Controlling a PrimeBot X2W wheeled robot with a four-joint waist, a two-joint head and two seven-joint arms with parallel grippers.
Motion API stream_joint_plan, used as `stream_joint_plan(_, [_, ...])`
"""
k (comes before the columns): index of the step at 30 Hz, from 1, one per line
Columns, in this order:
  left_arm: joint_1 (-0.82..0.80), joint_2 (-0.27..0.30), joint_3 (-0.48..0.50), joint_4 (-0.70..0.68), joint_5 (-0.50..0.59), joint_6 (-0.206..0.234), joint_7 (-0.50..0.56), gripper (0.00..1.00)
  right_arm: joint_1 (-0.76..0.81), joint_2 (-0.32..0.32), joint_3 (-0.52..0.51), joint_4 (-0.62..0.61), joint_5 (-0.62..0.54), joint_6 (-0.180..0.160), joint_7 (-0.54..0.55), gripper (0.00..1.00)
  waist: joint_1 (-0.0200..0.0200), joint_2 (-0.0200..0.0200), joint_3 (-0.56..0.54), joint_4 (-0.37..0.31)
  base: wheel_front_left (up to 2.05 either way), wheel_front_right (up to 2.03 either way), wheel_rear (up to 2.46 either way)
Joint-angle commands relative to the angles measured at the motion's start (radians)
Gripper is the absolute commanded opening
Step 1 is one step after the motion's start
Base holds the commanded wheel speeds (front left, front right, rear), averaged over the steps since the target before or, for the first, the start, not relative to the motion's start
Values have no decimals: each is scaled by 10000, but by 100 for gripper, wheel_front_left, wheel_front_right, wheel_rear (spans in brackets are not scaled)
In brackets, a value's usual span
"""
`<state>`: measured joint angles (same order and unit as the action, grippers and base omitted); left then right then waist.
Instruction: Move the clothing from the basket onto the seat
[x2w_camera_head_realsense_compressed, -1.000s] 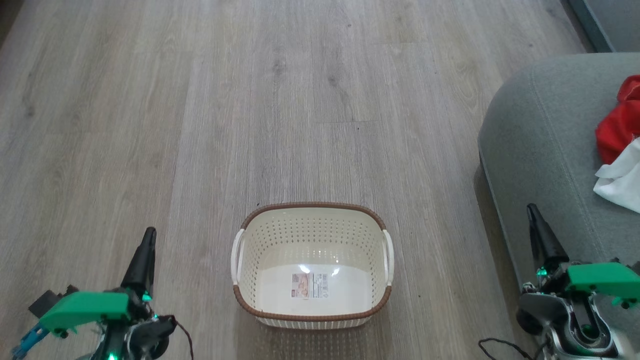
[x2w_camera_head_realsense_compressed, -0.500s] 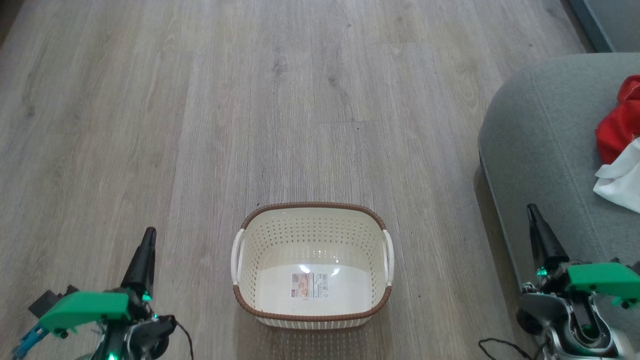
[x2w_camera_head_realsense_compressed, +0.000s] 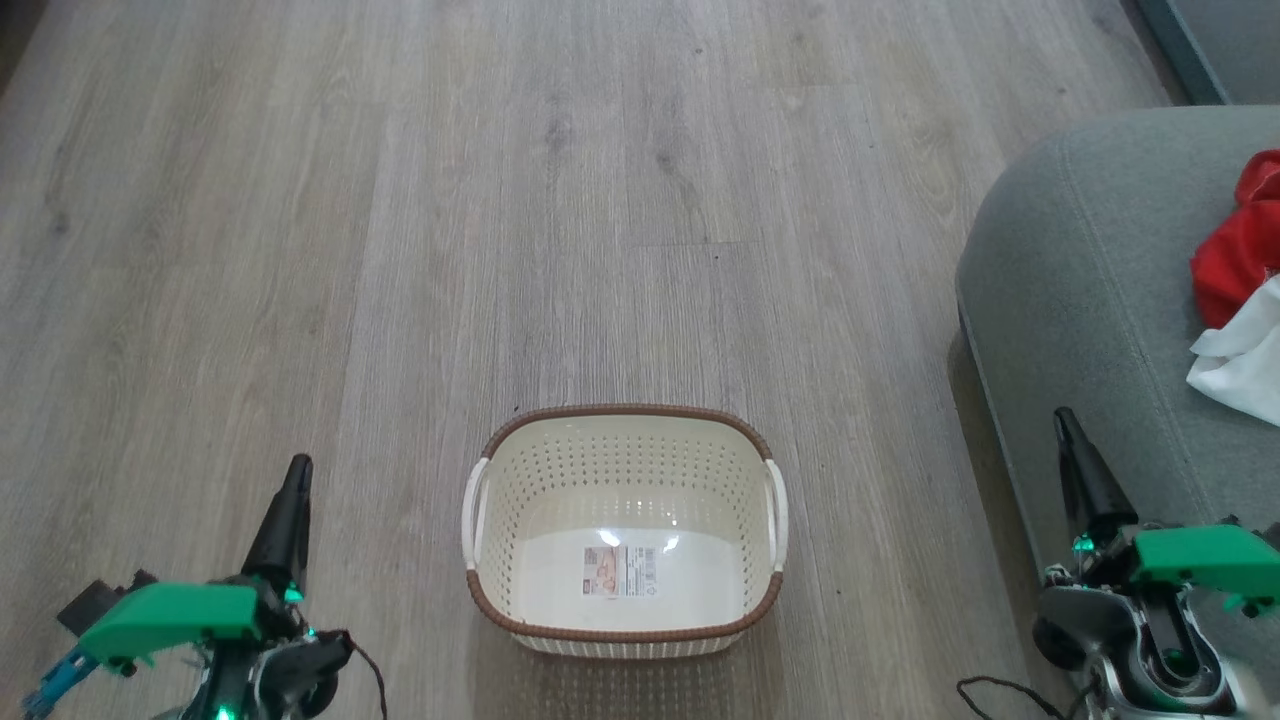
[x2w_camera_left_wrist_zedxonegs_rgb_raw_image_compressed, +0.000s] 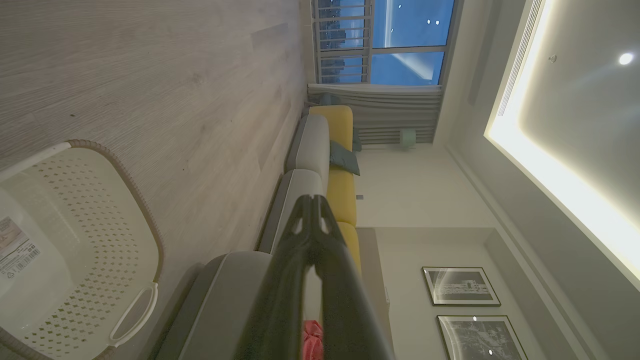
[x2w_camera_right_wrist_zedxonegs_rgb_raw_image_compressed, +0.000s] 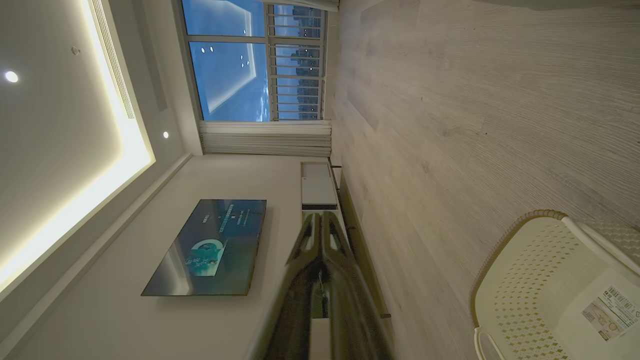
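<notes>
No movement since earlier; basket (x2w_camera_head_realsense_compressed: 625, 470) empty; clothing (x2w_camera_head_realsense_compressed: 1235, 270) on seat (x2w_camera_head_realsense_compressed: 1080, 280); left pincer (x2w_camera_head_realsense_compressed: 299, 467), right pincer (x2w_camera_head_realsense_compressed: 1063, 417) pressed together; task seemingly done

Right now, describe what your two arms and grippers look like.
The left gripper and right gripper each taper into long black fingers, with a bright green cover and small green lights behind. The left wrist carries a blue part and a thin dark cable; the right wrist shows silver metal and a black cable.

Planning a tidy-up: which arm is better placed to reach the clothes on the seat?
Right, probably: right gripper is at the seat, near the clothing; left gripper lies beyond the basket.
</notes>
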<state>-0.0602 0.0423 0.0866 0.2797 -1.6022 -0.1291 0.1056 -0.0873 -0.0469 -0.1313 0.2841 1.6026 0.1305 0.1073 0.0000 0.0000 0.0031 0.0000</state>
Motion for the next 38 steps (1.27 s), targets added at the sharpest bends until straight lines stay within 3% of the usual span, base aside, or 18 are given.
stream_joint_plan(1, [-479,79,272,-344,-64,-15,77,0,-206,-33,175,-393,61,2,59,0,0,0,0,0,0,0,0])
stream_joint_plan(38, [-479,79,271,-345,-65,-15,76,0,-206,-33,175,-393,61,2,59,0,0,0,0,0,0,0,0])
